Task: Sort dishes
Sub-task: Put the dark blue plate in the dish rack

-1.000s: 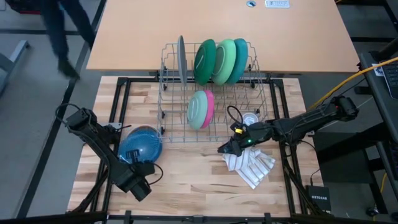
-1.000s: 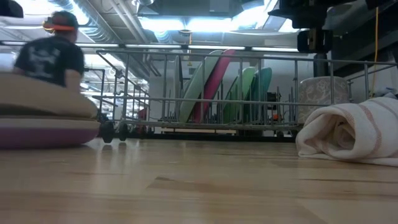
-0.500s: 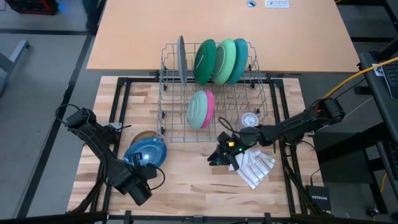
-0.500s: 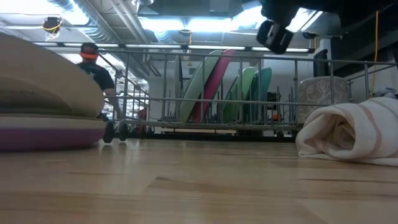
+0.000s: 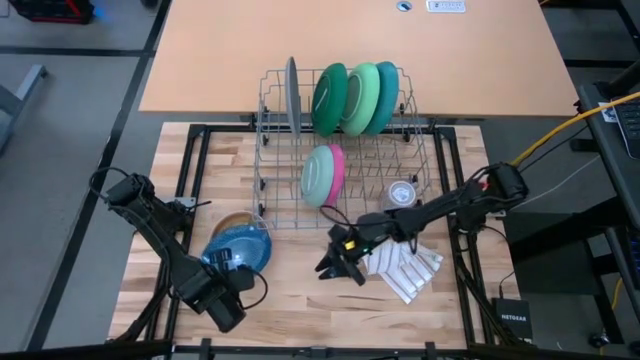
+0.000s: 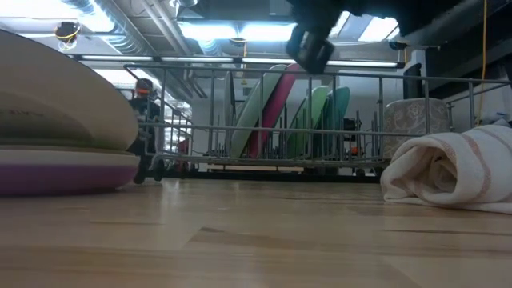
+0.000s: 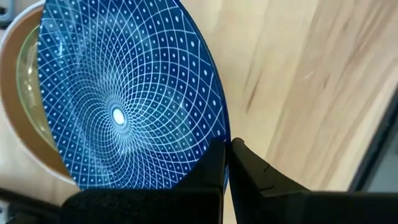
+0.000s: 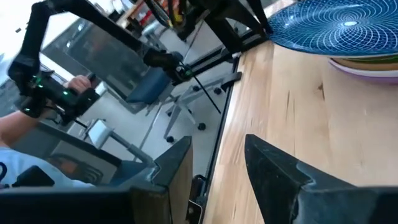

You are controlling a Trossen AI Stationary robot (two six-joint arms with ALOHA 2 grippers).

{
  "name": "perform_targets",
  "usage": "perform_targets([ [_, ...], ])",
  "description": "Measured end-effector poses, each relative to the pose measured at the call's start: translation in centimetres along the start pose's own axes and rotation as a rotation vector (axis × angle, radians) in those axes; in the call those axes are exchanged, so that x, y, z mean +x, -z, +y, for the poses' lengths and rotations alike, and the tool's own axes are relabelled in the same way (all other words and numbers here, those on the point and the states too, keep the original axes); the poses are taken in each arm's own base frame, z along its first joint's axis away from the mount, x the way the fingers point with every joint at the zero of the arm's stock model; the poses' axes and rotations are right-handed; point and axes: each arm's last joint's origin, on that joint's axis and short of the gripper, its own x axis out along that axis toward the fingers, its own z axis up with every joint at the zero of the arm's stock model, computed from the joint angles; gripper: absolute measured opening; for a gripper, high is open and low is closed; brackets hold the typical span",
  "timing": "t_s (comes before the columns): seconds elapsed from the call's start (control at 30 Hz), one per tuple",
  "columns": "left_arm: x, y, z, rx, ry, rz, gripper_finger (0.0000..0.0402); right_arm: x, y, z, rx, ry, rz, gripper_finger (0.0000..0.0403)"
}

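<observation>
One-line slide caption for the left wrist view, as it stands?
Left gripper shut on the rim of a blue patterned plate, tilted above a brown dish on the wooden table.

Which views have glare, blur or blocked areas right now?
Low view: ceiling lights blow out behind the rack; the stacked dishes sit close and soft at the edge, and the right gripper is blurred overhead. Left wrist view: blue plate sharp, its rim pinched in the left gripper. High view: even light, soft shadows.
</observation>
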Motion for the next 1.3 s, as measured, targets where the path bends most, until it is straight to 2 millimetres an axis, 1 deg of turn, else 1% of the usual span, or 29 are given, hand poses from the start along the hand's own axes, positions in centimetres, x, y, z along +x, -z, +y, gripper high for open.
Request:
perform_targets([
  [0.07, 0.0, -0.1, -0.2, 0.0, 0.02, -0.009, 0.0001, 0.9, -0.5, 0.0, -0.009, 0.011, 0.013, 0.015],
  [0.17, 0.0, -0.2, -0.4, 0.01, 0.037, -0.018, 0.0001, 2.0, -1.1, 0.0, -0.078, 0.031, 0.034, 0.015],
  [0.23, 0.0, -0.2, -0.4, 0.018, 0.038, -0.018, 0.0001, 2.8, -1.5, 0.3, -0.153, 0.029, 0.043, 0.015],
  [0.3, 0.0, -0.2, -0.4, 0.027, 0.037, -0.018, 0.0001, 3.6, -1.7, 0.5, -0.253, 0.069, 0.032, 0.015],
  [0.43, 0.0, -0.2, -0.3, 0.031, 0.035, -0.017, 0.0001, 5.2, -1.3, 1.0, -0.449, 0.186, 0.01, 0.015],
  [0.53, 0.0, -0.2, -0.3, 0.031, 0.035, -0.017, 0.0001, 6.3, -1.2, 1.1, -0.543, 0.246, -0.004, 0.015],
  [0.67, 0.0, -0.2, -0.3, 0.03, 0.035, -0.017, 0.0, 7.5, -0.9, 0.3, -0.595, 0.284, 0.005, 0.015],
  [0.8, 0.0, -0.2, -0.3, 0.03, 0.036, -0.017, 0.0, 9.0, -0.5, -0.7, -0.601, 0.332, 0.009, 0.015],
  [1.0, 0.0, -0.2, -0.3, 0.032, 0.035, -0.017, 0.0, 11.5, -0.3, -2.0, -0.725, 0.399, 0.017, 0.015],
  [1.1, 0.0, -0.2, -0.3, 0.032, 0.035, -0.017, 0.0, 12.7, -0.3, -2.5, -0.753, 0.405, 0.017, 0.015],
  [1.3, 0.0, -0.2, -0.3, 0.033, 0.034, -0.017, 0.0, 14.1, -0.1, -3.2, -0.781, 0.43, 0.08, 0.015],
])
